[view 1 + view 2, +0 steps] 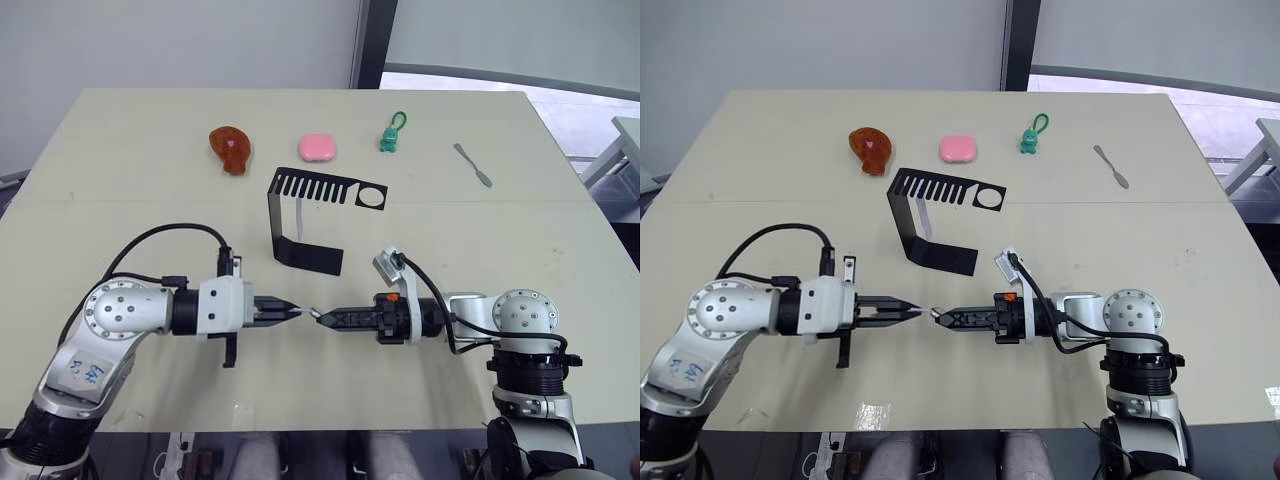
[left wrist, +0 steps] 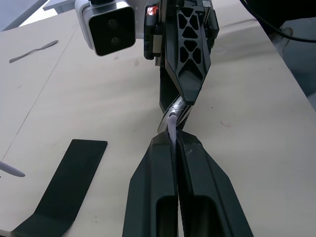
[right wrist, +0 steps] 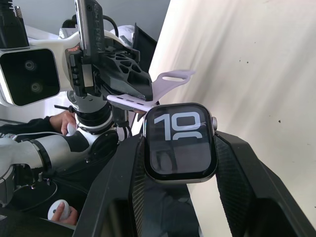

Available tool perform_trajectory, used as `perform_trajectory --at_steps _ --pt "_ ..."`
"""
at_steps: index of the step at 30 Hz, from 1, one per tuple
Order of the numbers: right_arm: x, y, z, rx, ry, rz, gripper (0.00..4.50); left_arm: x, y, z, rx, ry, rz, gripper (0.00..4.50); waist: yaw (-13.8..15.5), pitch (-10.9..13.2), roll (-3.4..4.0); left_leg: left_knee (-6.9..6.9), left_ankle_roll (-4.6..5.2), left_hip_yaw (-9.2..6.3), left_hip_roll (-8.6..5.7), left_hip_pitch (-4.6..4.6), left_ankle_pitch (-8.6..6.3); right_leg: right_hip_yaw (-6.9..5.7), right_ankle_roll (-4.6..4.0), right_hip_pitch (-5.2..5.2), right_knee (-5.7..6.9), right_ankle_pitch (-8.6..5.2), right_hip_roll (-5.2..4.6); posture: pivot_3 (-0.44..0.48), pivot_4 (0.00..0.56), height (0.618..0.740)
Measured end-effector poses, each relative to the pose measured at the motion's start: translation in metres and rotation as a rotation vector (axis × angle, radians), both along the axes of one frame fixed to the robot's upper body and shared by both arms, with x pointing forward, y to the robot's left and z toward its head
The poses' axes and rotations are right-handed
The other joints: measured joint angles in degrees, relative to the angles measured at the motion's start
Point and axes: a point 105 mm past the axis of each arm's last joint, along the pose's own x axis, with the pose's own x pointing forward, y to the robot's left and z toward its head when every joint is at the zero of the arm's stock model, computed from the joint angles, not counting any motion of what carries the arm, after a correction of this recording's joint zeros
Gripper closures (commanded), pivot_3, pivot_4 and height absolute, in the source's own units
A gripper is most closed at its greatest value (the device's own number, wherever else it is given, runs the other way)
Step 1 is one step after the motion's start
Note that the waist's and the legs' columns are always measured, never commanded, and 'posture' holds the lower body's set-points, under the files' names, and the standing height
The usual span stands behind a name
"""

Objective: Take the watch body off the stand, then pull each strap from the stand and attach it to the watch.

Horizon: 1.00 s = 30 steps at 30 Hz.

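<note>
My right gripper (image 1: 322,316) is shut on the watch body (image 3: 180,143), its black screen with white digits facing the right wrist camera. My left gripper (image 1: 290,310) is shut on a pale lavender strap (image 2: 172,129), tip to tip with the right gripper above the table's front middle. The strap's end (image 3: 140,101) touches the top edge of the watch body. The black stand (image 1: 308,256) is just behind the grippers. A second pale strap (image 1: 300,215) hangs from its slotted top arm.
Along the far side lie a brown toy (image 1: 230,148), a pink rounded object (image 1: 318,148), a green keychain figure (image 1: 391,137) and a grey metal tool (image 1: 472,165). A person's hand (image 3: 61,121) shows beyond the left arm.
</note>
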Motion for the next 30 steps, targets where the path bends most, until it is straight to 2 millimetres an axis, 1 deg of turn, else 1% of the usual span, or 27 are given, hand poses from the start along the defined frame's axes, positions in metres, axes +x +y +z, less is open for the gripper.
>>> perform_trajectory --at_steps 8,17,30 --pt "0.0003 0.0001 -0.0007 -0.004 0.0 -0.002 2.99 -0.0006 -0.0002 -0.0008 -0.002 0.012 0.001 4.5 0.0 0.0 0.0 0.0 0.0 0.0 0.0 0.0 0.0 0.0 0.0 0.0 0.02 0.0 0.0 0.0 0.15 0.74" --pt "-0.0004 0.0019 -0.0006 0.001 0.002 0.004 2.99 -0.0036 0.005 -0.0042 0.001 0.046 0.022 4.5 0.0 0.0 0.0 0.01 -0.01 0.0 0.0 0.0 0.0 0.01 0.0 0.0 0.03 0.0 0.0 0.0 0.15 0.74" --pt "-0.0002 0.0019 -0.0008 -0.001 0.001 0.003 2.99 -0.0046 0.0011 -0.0001 -0.002 0.019 0.012 4.5 0.0 0.0 0.0 0.01 -0.01 0.0 0.0 0.0 0.01 0.0 0.0 0.0 0.04 0.0 0.01 0.0 0.15 0.74"
